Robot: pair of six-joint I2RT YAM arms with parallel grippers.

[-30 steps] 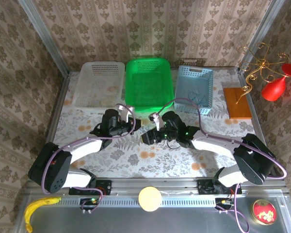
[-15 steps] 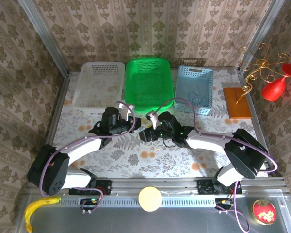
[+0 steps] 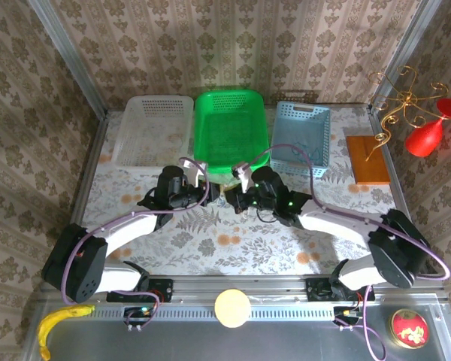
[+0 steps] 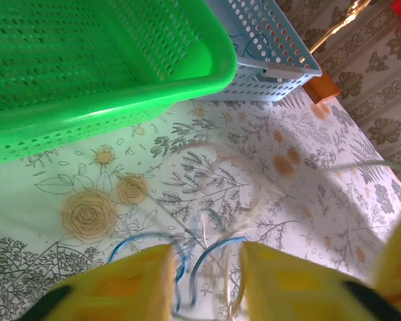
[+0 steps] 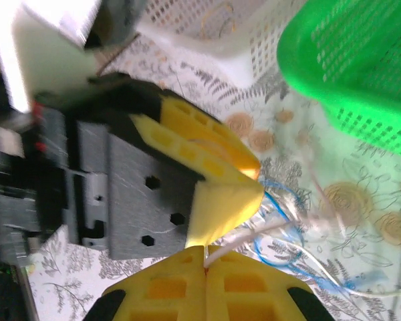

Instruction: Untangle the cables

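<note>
Right gripper (image 5: pixel 206 257) clamped shut on the cream cable (image 5: pixel 254 235), left gripper (image 4: pixel 204 257) part-open over the blue cable (image 4: pixel 217 242); a tug could cinch their tangle.

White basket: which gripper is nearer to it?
Left. The left gripper sits just off the white basket's near right corner; the right gripper is farther right, in front of the green basket.

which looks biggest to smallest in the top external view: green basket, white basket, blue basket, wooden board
1. green basket and white basket: these look about alike, too close to rank
2. blue basket: clearly narrower than the other two
3. wooden board: smallest
</note>
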